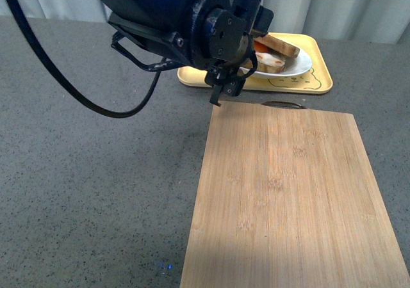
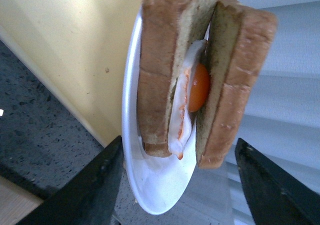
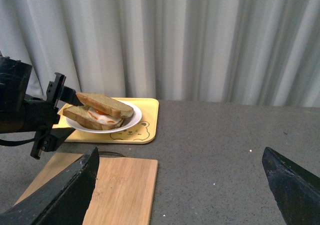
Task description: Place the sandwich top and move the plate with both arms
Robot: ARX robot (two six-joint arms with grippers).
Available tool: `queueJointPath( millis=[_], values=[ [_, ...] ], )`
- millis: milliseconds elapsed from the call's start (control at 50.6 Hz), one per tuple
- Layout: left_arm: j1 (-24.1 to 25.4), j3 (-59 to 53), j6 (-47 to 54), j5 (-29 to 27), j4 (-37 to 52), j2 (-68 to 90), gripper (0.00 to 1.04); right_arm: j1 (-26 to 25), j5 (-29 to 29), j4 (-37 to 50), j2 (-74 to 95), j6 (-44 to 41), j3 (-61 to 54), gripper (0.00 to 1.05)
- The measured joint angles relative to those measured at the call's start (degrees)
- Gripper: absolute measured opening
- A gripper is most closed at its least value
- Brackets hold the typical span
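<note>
The jaws of the black left arm (image 1: 166, 13) are seen spread wide on either side of the sandwich, with nothing held between them; whether 1 tip touches the bread cannot be told.

The sandwich top (image 2: 240, 85), a plain tan-brown square slice with darker crust, is found lying on the fried egg (image 2: 199, 87), which rests on a second like slice of bread (image 2: 157, 70). It is judged light, soft and easily crushed, so it would best be taken across 2 opposite crust edges with gentle pressure.

The stack is carried by the round white plate (image 2: 150, 185), which sits on the rectangular yellow tray (image 1: 320, 83) at the far side of the grey speckled desk (image 1: 96, 192). The plate is judged stiff, smooth and slippery, and its bare rim on 2 opposite sides is the likely hold. If it is tilted, the loose stack may slide.

A pale wooden cutting board (image 1: 288, 192) lies nearer.

The jaws of the black right arm (image 3: 55, 195) are wide open and empty, well apart from the tray.

Counted: 2 slices, 1 egg, 1 plate, 1 tray, 1 board, 2 arms.
</note>
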Motion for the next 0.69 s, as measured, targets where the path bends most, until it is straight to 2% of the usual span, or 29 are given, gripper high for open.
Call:
queueJointPath(
  millis=[138, 178, 198, 217, 257, 336, 395, 474, 691],
  values=[
    [-0.2, -6.3, 11.7, -7.0, -4.8, -7.1, 0.97, 0.0, 0.0, 0.0, 0.0, 0.0, 0.0, 0.95],
    [-0.2, -7.6, 13.9, -8.3, -5.0, -8.5, 0.99, 0.0, 0.0, 0.0, 0.0, 0.0, 0.0, 0.95],
    [-0.2, -8.6, 17.0, -10.1, -2.3, -8.7, 0.97, 0.0, 0.0, 0.0, 0.0, 0.0, 0.0, 0.95],
    [-0.1, -11.6, 24.1, -13.6, 5.9, -9.2, 0.91, 0.0, 0.0, 0.0, 0.0, 0.0, 0.0, 0.95],
    [0.6, -18.5, 35.1, -16.0, 20.0, -10.8, 0.82, 0.0, 0.0, 0.0, 0.0, 0.0, 0.0, 0.95],
    [2.3, -28.0, 51.2, -15.3, 33.6, -14.1, 0.72, 0.0, 0.0, 0.0, 0.0, 0.0, 0.0, 0.95],
    [5.4, -39.3, 66.0, -13.3, 45.3, -20.2, 0.57, 0.0, 0.1, 0.0, 0.0, 0.0, 0.0, 0.95],
    [9.0, -50.2, 75.9, -10.7, 51.2, -28.8, 0.39, 0.0, 0.0, 0.0, 0.0, 0.0, 0.0, 0.95],
    [14.1, -65.3, 81.0, -5.8, 53.0, -38.6, 0.05, 0.0, 0.0, 0.0, 0.0, 0.0, 0.0, 0.95]
  ],
)
